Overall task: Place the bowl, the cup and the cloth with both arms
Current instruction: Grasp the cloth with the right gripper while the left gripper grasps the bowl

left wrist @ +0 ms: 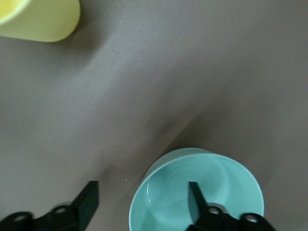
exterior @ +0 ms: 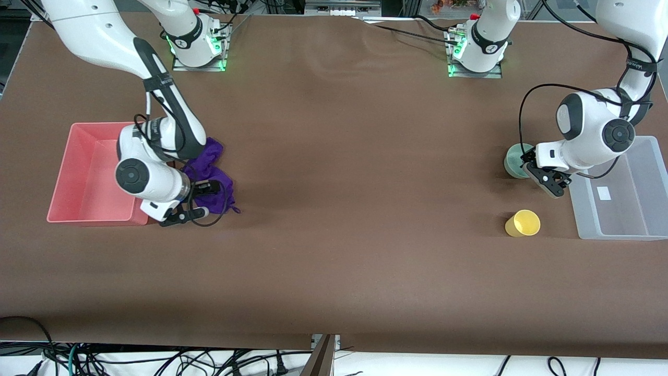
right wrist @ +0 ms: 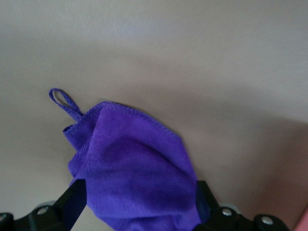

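The mint-green bowl [exterior: 515, 161] stands upright beside the clear bin. My left gripper [exterior: 543, 176] is open and low over it. In the left wrist view [left wrist: 142, 201] one finger sits inside the bowl [left wrist: 211, 178] and the other outside its rim. The yellow cup [exterior: 523, 223] stands nearer the camera than the bowl, and its edge shows in the left wrist view [left wrist: 38, 19]. The purple cloth [exterior: 211, 175] lies crumpled beside the pink tray. My right gripper [exterior: 209, 198] is open, with its fingers on either side of the cloth [right wrist: 134, 178]. The cloth's loop [right wrist: 65, 102] lies on the table.
A pink tray [exterior: 68, 172] sits at the right arm's end of the table, just beside the right gripper. A clear plastic bin [exterior: 634, 209] sits at the left arm's end, next to the left gripper. Brown table [exterior: 355, 183] stretches between them.
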Available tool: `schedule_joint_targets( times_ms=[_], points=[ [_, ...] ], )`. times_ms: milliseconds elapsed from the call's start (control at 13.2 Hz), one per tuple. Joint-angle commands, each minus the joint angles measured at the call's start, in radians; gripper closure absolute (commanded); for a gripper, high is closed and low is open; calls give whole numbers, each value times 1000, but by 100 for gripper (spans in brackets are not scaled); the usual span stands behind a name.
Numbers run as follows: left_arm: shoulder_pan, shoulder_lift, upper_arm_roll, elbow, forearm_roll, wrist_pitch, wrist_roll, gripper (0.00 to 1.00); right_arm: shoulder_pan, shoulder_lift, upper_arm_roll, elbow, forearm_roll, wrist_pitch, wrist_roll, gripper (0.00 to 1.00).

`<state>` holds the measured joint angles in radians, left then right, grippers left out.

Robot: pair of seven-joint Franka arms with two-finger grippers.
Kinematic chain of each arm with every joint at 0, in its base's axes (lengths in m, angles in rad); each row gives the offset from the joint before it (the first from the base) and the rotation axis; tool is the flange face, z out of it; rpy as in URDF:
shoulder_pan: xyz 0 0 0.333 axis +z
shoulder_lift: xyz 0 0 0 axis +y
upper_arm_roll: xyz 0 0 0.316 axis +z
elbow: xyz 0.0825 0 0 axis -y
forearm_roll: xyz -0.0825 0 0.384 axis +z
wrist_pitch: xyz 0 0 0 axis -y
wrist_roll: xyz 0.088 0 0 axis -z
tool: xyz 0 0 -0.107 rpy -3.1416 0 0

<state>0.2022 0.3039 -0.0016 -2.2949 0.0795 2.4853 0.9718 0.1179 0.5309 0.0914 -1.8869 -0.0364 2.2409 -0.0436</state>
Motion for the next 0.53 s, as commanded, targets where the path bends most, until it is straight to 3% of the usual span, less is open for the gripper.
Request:
schedule_joint_targets(
  times_ms=[0,152,228,379,455],
  points=[
    [16,40,-12,14,14,26,54,64,8,-5,-2,-58,6,63,2,0],
    [22,58,-12,14,14,55,87,100,8,12,-2,-89,6,127,1,1],
    [26,52,-12,14,14,53,100,100,8,17,-2,-98,6,147,-7,17],
    [29,32,-14,17,13,43,131,100,8,18,-2,-98,6,138,-13,83],
    [32,6,-12,23,13,17,137,100,8,18,-2,-98,6,134,-13,100]
  ],
)
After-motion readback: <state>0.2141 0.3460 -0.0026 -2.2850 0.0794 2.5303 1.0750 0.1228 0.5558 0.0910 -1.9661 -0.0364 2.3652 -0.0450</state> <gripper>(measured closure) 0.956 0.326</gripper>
